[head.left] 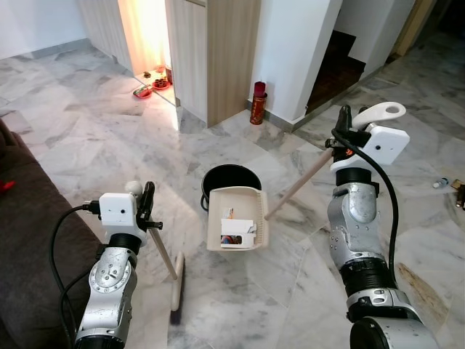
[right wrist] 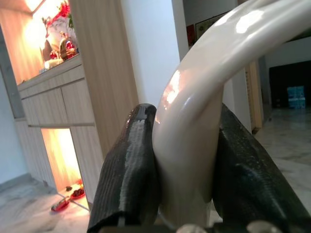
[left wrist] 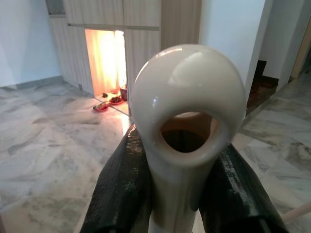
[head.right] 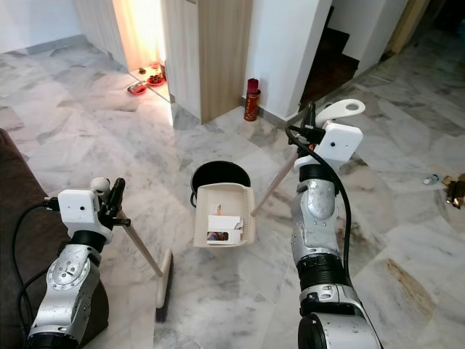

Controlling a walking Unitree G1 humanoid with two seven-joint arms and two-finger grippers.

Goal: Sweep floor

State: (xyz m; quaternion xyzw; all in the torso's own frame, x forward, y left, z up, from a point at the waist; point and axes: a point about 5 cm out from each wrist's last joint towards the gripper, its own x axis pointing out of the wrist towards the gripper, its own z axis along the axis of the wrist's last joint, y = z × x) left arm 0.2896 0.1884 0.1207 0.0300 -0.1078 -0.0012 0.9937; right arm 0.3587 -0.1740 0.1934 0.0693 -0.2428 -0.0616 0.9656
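My left gripper (head.left: pixel 147 206) is shut on the top of a cream broom handle (head.left: pixel 166 254); the handle's looped end (left wrist: pixel 187 121) sits between the black fingers (left wrist: pixel 121 189). The broom head (head.left: pixel 176 285) rests on the marble floor at lower left. My right gripper (head.left: pixel 343 131) is shut on the long cream dustpan handle (head.left: pixel 299 185), whose curved top (right wrist: pixel 194 111) is pinched by its fingers (right wrist: pixel 129 170). The cream dustpan (head.left: pixel 236 218) is tilted over a black bin (head.left: pixel 231 178) and holds a small white box and scraps (head.left: pixel 237 233).
A dark sofa (head.left: pixel 29 218) borders the left side. A wooden cabinet (head.left: pixel 218 58) and a white wall stand behind, with a red bottle (head.left: pixel 258 103) at the wall's foot. Red dishes (head.left: pixel 143 91) lie by a lit alcove. Small items (head.left: pixel 445 183) lie at far right.
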